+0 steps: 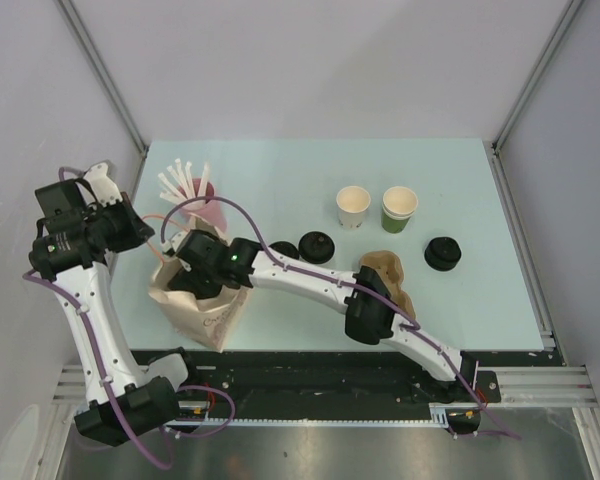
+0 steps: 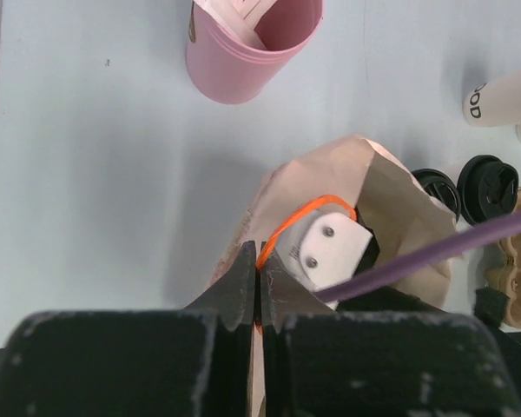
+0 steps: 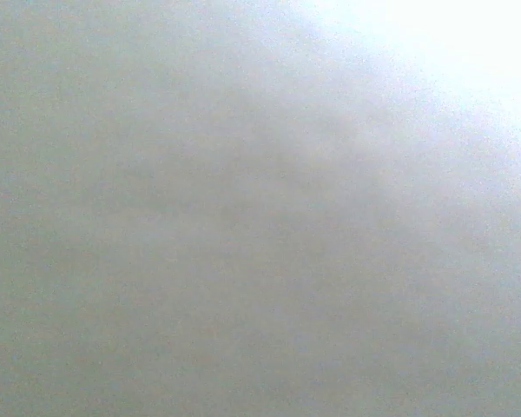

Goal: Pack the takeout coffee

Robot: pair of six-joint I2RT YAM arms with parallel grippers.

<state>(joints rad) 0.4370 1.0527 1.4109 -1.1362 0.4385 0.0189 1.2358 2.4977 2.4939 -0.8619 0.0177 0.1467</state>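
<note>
Coffee lids [image 1: 316, 246] beside the bag [image 1: 195, 312] show overhead; right wrist view blurs grey.

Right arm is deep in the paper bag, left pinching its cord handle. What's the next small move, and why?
Probably lift the right gripper straight up out of the paper bag: its jaws are hidden inside, its wrist view is only grey blur, and the left gripper pinches the cord handle, steadying the bag.

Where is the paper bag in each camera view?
Top external: paper bag at the table's near-left, right arm dipping into its mouth.
Left wrist: paper bag mid-frame, below the pink cup.
Right wrist: nothing discernible, only grey blur.
Shared landmark: pink cup beyond the bag.
</note>
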